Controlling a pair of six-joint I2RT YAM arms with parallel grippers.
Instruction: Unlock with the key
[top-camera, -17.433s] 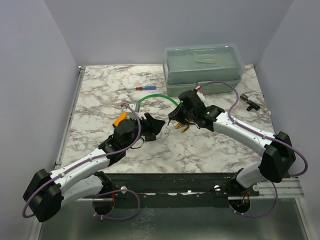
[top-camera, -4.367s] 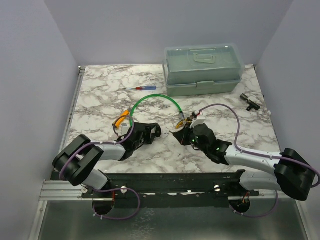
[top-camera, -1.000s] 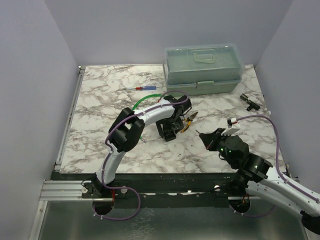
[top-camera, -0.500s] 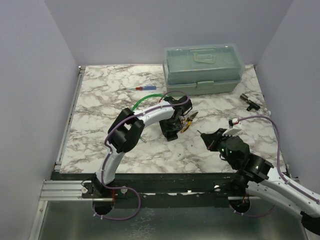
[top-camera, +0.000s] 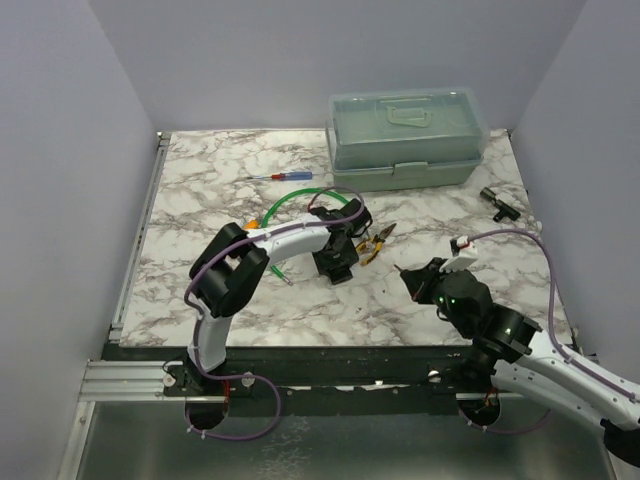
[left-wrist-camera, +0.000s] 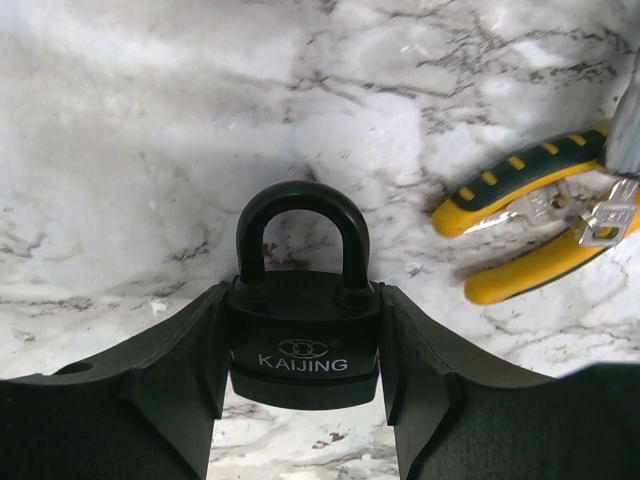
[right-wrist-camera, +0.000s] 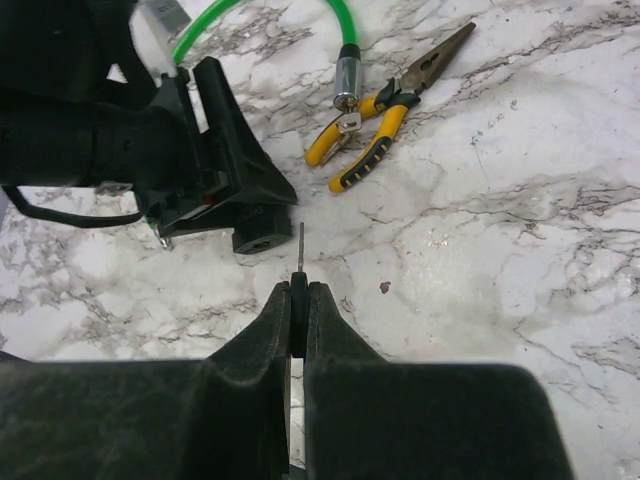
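My left gripper (top-camera: 335, 262) is shut on a black padlock (left-wrist-camera: 305, 345) marked KAIJING and holds it by the sides of its body, shackle pointing away, just above the marble. From the right wrist view the padlock's (right-wrist-camera: 262, 240) underside with the keyhole faces my right gripper (right-wrist-camera: 298, 292). My right gripper (top-camera: 408, 280) is shut on the key (right-wrist-camera: 300, 245): its dark head is pinched between the fingers and its thin silver blade points at the padlock, a short gap away.
Yellow-handled pliers (top-camera: 375, 240) lie just right of the padlock, beside the metal end of a green cable (top-camera: 300, 195). A red-and-blue screwdriver (top-camera: 285, 177) lies further back. A green toolbox (top-camera: 405, 140) stands at the back right, and a small black part (top-camera: 497, 204) lies near the right edge.
My left arm's elbow has swung left and down while its gripper stays on the padlock. My right gripper has moved right and toward the front with the key.
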